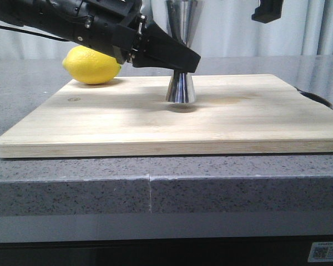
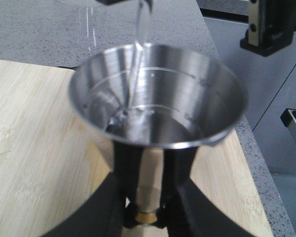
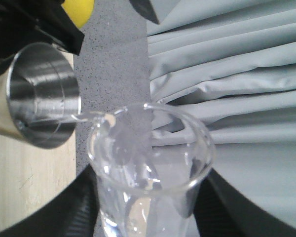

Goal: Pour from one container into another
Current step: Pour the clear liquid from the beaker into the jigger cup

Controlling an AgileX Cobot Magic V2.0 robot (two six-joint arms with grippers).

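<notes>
The steel jigger [image 1: 180, 87] stands upright on the wooden board [image 1: 100, 122]. My left gripper [image 1: 183, 60] is shut on its narrow gold-tinted waist [image 2: 148, 216], one black finger on each side. In the right wrist view my right gripper [image 3: 148, 219] is shut on the clear glass beaker [image 3: 148, 168], which is tipped with its lip [image 3: 84, 117] over the jigger's open cup [image 3: 42, 94]. A thin stream of clear liquid [image 2: 140, 34] falls into the cup [image 2: 158, 98], and a little liquid lies at its bottom. The beaker is out of the front view.
A yellow lemon [image 1: 91, 65] lies on the board's far left, just behind my left arm. Only a black part of the right arm [image 1: 266, 11] shows at the top of the front view. Grey stone counter [image 1: 155, 194] surrounds the board, and a grey curtain [image 3: 237, 74] hangs behind.
</notes>
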